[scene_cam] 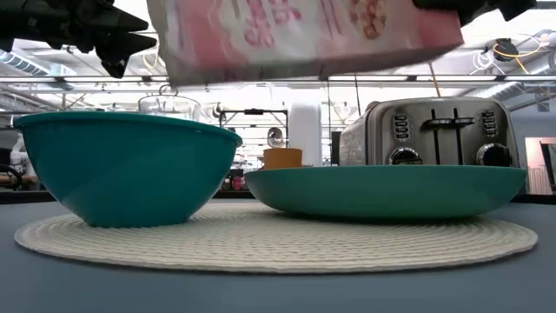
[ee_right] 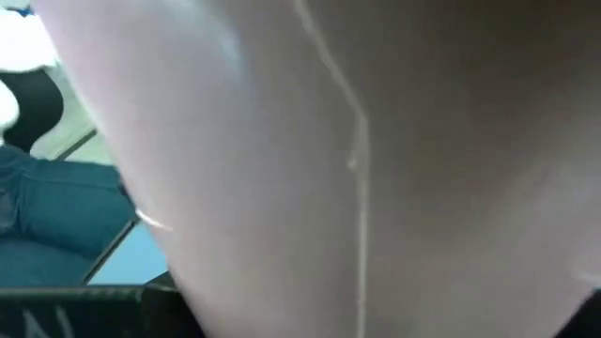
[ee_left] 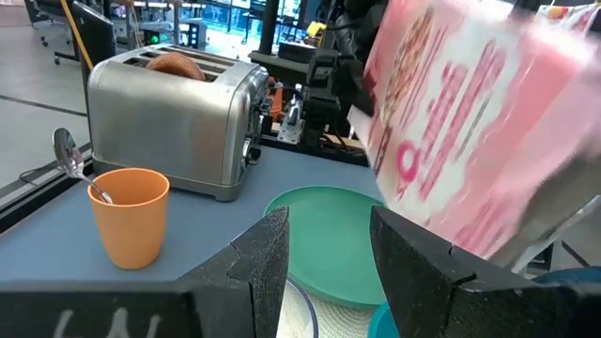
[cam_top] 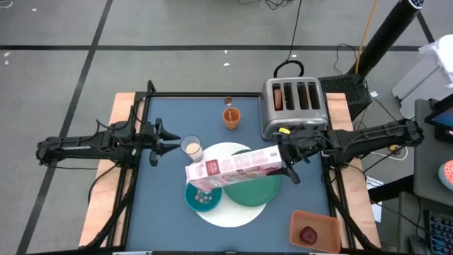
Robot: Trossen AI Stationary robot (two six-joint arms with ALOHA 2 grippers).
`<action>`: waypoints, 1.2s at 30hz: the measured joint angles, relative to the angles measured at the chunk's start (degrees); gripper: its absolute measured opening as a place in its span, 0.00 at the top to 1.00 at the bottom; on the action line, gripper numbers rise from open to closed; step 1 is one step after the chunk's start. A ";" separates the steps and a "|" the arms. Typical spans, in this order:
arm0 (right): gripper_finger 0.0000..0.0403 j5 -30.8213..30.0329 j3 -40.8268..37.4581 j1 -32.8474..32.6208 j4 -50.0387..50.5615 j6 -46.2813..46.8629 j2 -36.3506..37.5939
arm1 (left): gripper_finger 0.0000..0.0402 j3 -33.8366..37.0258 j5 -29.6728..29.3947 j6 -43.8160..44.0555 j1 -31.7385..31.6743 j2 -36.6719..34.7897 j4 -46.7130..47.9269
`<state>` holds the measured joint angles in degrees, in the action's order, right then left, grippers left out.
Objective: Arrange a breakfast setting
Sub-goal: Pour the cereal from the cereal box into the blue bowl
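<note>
A round white mat [cam_top: 233,216] carries a teal bowl [cam_top: 204,197] and a green plate [cam_top: 256,190]. My right gripper [cam_top: 286,161] is shut on a pink-and-white box [cam_top: 233,168], held above the bowl and plate. The box fills the right wrist view [ee_right: 329,141]. My left gripper [cam_top: 164,143] is open and empty, just left of the milk glass [cam_top: 192,148], which stands at the mat's far-left rim. An orange cup [cam_top: 231,117] with a silver spoon [ee_left: 69,156] in it stands behind. The brown ring bread [ee_left: 175,64] sticks out of a toaster slot. The dark-red fruit [cam_top: 309,234] lies in the orange tray. My right gripper holds the box by its right end [cam_top: 276,157], coming level from the table's right. The box lies on its side, lifted clear. It tilts with its left end [scene_cam: 178,65] lower, over the teal bowl. The fingers themselves are hidden by the box in the wrist view.
The silver toaster [cam_top: 294,106] stands at the far right of the table. The orange tray [cam_top: 315,230] sits at the near right corner. Small pieces lie in the bowl [cam_top: 206,201]. A person's blue-clad leg [ee_right: 47,221] shows beyond the table.
</note>
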<state>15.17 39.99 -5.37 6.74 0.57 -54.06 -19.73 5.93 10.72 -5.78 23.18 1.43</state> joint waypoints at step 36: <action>0.47 -0.04 -0.09 0.00 -1.25 0.20 -0.33 | 0.61 -0.02 0.00 -0.02 0.00 0.00 0.02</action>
<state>15.13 39.90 -5.37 5.49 0.77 -54.39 -19.75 5.93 10.70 -5.78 23.18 1.45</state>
